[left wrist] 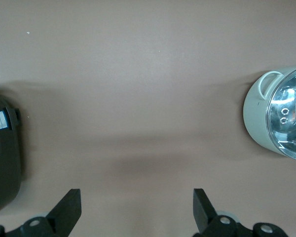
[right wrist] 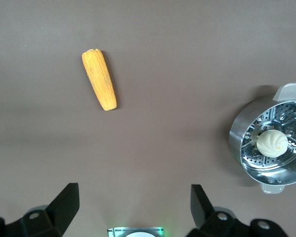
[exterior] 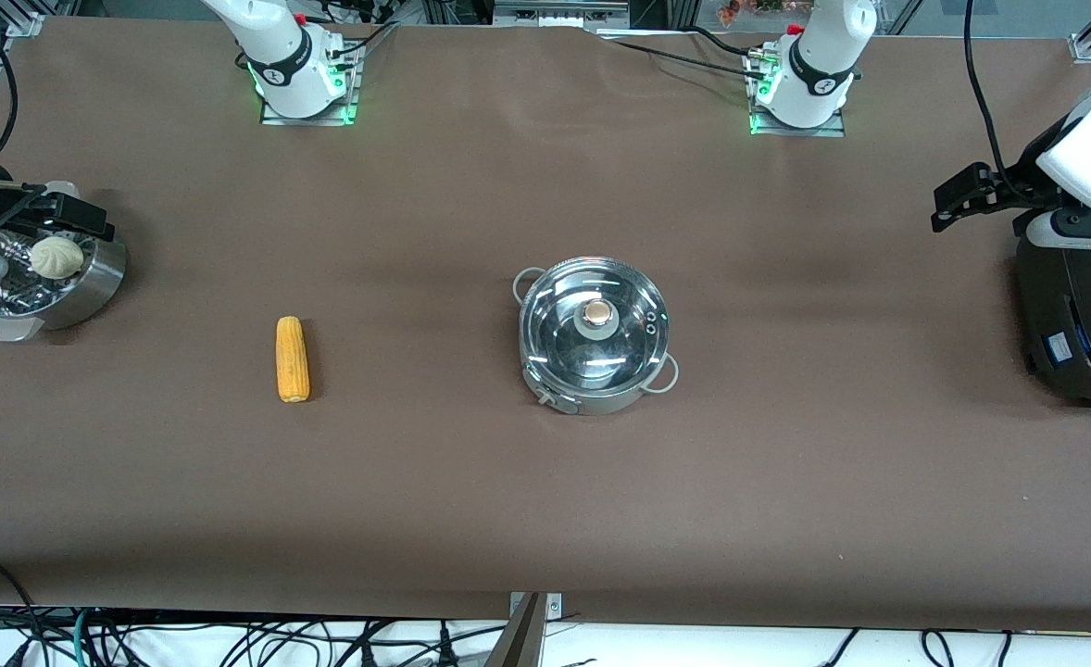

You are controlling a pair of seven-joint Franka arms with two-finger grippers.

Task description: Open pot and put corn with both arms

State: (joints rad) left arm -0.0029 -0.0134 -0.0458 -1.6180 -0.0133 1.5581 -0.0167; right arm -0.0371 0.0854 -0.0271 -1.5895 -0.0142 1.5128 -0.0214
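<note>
The steel pot (exterior: pixel 592 402) stands mid-table with its glass lid (exterior: pixel 564 343) on; the lid has a round knob (exterior: pixel 596 317). The pot's edge also shows in the left wrist view (left wrist: pixel 259 116). The yellow corn cob (exterior: pixel 293 358) lies on the table toward the right arm's end and shows in the right wrist view (right wrist: pixel 99 79). My left gripper (exterior: pixel 948 206) is open and empty (left wrist: pixel 137 207), up beside the black cooker, well away from the pot. My right gripper (exterior: pixel 92 220) is open and empty (right wrist: pixel 134 202), over the steamer bowl's edge.
A perforated steel steamer bowl (exterior: pixel 92 287) holding a pale bun (exterior: pixel 55 257) sits at the right arm's end and shows in the right wrist view (right wrist: pixel 239 136). A large black cooker (exterior: pixel 1078 315) stands at the left arm's end and shows in the left wrist view (left wrist: pixel 2 153).
</note>
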